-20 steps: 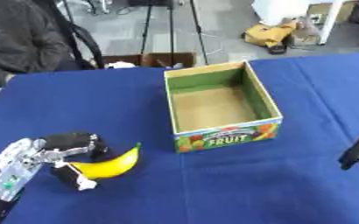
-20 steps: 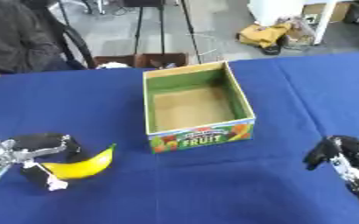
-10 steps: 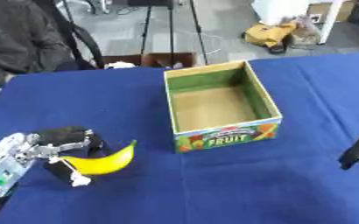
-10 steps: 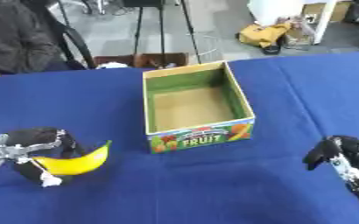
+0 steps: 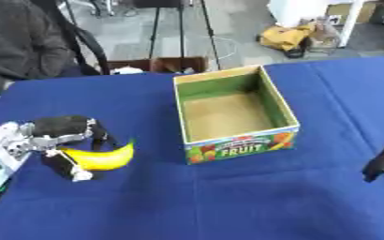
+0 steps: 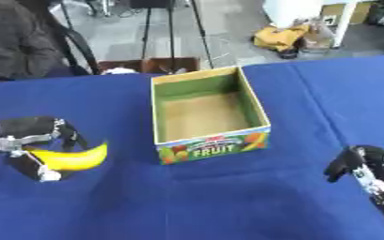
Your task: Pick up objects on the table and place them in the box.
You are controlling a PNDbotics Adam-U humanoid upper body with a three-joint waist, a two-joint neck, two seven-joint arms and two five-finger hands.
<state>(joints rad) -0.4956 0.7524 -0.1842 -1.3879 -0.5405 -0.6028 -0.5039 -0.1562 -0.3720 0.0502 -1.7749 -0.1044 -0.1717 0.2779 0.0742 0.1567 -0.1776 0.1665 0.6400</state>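
Raised slightly, left robot hand (image 5: 60,133) curls around the banana (image 5: 103,158).

— How is the light?

— Even and fairly bright, with no glare on the blue worktop (image 5: 228,201). The box (image 5: 232,112) throws only a soft shadow at its front foot, and its near inner wall lies in shade.

— And sharpness?

— Soft all over. The left hand (image 5: 52,140) and banana (image 5: 101,158) are slightly smeared, the lettering on the box barely readable, the floor behind hazy.
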